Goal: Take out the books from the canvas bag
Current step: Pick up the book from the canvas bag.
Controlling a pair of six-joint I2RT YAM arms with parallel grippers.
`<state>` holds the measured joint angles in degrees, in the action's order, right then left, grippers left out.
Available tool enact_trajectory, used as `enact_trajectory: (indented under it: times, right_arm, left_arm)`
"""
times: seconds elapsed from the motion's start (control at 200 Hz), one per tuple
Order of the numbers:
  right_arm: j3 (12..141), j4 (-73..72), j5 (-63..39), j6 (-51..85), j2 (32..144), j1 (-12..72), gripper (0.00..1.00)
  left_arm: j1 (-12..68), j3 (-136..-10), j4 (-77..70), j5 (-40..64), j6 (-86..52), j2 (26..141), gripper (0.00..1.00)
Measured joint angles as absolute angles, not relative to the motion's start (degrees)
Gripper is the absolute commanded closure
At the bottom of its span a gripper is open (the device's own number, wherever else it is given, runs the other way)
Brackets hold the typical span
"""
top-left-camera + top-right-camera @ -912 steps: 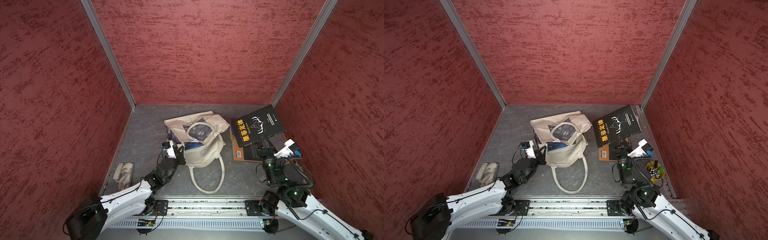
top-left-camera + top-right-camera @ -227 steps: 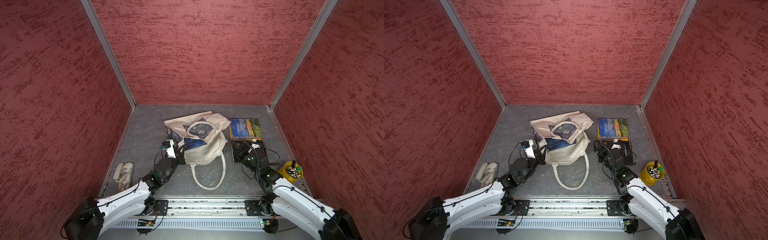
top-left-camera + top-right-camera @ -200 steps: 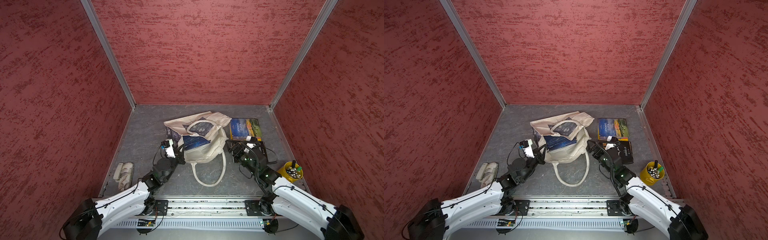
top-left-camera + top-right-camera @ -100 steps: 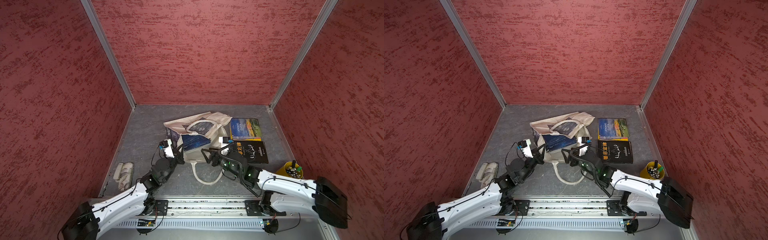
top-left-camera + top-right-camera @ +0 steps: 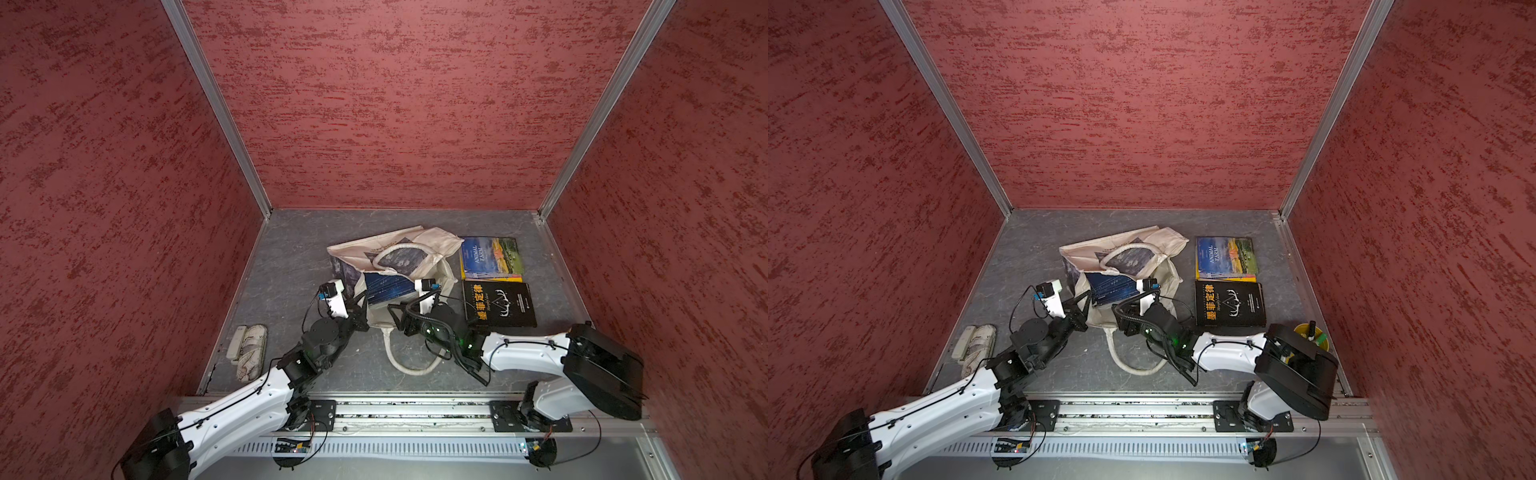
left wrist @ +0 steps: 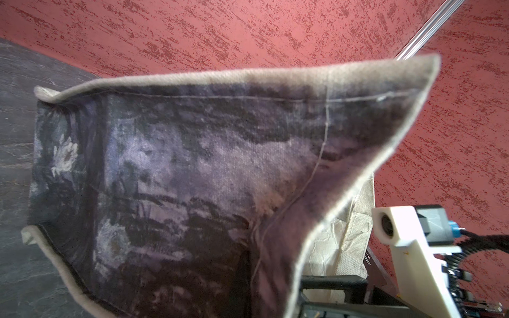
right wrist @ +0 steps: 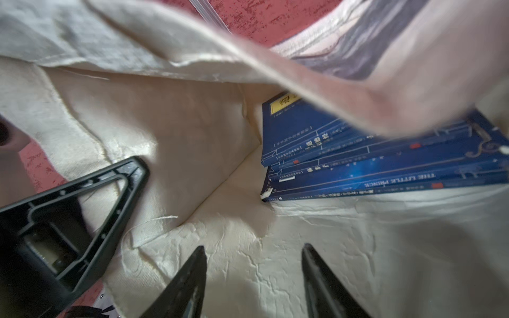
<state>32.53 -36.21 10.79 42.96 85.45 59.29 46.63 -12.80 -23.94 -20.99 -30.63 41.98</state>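
Several stiff, slick navy paperback books (image 7: pixel 371 168) lie stacked inside the limp cream canvas bag (image 5: pixel 436 245), its rim pinched by the left gripper (image 5: pixel 360 297), while the parted, empty right gripper (image 7: pixel 253 246) would probably best clamp a spine edge.

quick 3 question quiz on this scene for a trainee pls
1. True or false: the right tool grips one of the navy books.
2. How many books lie outside the canvas bag? A) none B) two C) four
3. Fill in: the left tool is shut on the rim of the ____.

Key:
1. False. Its jaws stand apart, short of the stack.
2. C: the Animal Farm book and the black book, each on top of another book.
3. Canvas bag.
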Motion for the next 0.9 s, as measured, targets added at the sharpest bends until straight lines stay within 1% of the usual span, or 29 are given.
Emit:
enact_trajectory:
  times: [0.235,0.316,0.451,0.641,0.676,0.741,0.771,0.842,0.897]
  right_arm:
    - [30.26,-39.81,16.60,42.46,87.77,62.28,0.49]
    - [31.59,-39.38,18.02,41.65,89.76,63.35,0.52]
    - [31.44,-41.10,21.87,40.82,91.15,65.14,0.54]
    - [31.38,-44.10,27.40,36.14,93.47,69.36,0.55]
    - [32.12,-44.05,27.90,35.24,94.63,70.11,0.57]
    - [33.67,-43.88,28.67,34.00,96.82,70.83,0.67]
    - [34.33,-43.77,28.93,33.32,97.71,71.11,0.70]
    - [35.18,-43.70,29.58,32.82,99.13,71.26,0.71]
    - [35.31,-43.79,30.26,32.51,99.70,71.31,0.69]
  left_arm:
    - [46.74,-12.80,-23.92,-21.12,-31.16,42.00,1.00]
    - [46.83,-12.80,-23.94,-21.37,-31.27,42.02,1.00]
    - [46.94,-12.78,-23.97,-21.74,-31.31,42.00,1.00]
    - [46.96,-12.80,-24.01,-21.71,-31.68,41.98,1.00]
    - [46.96,-12.78,-23.99,-21.74,-31.70,41.98,1.00]
    - [46.94,-12.78,-23.97,-21.76,-31.70,41.98,1.00]
    - [46.94,-12.78,-23.94,-21.78,-31.70,41.98,1.00]
    - [46.94,-12.78,-23.97,-21.87,-31.70,41.95,1.00]
    - [46.94,-12.78,-23.92,-21.91,-31.70,41.91,1.00]
